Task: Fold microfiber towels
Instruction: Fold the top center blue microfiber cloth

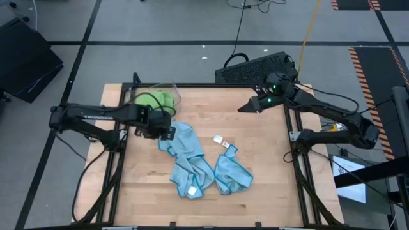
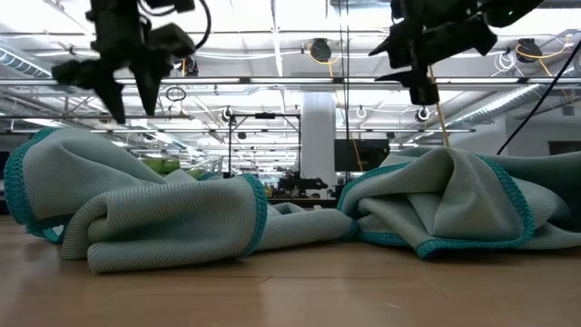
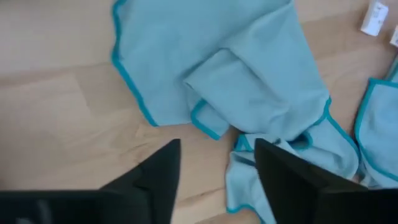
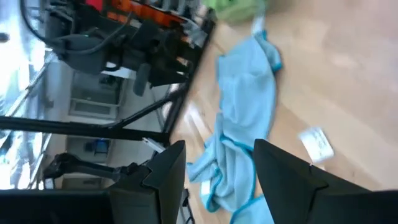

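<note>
Two light blue microfiber towels lie crumpled on the wooden table, one left of the middle [image 1: 186, 153] [image 2: 154, 213] and one to its right [image 1: 231, 174] [image 2: 454, 200]. Lime green towels [image 1: 160, 99] sit in a clear bin at the far left. My left gripper [image 1: 167, 133] [image 3: 217, 146] hangs open, pointing down, just above the left towel's far end [image 3: 236, 74], touching nothing. My right gripper [image 1: 243, 108] [image 4: 217, 149] stands open in the air over the table's far right part.
The clear bin [image 1: 174, 89] stands at the far left corner. A small white tag [image 1: 218, 138] lies on the wood beyond the right towel. A large black mesh object sits past the far edge. Bare wood shows along the near edge and at the right.
</note>
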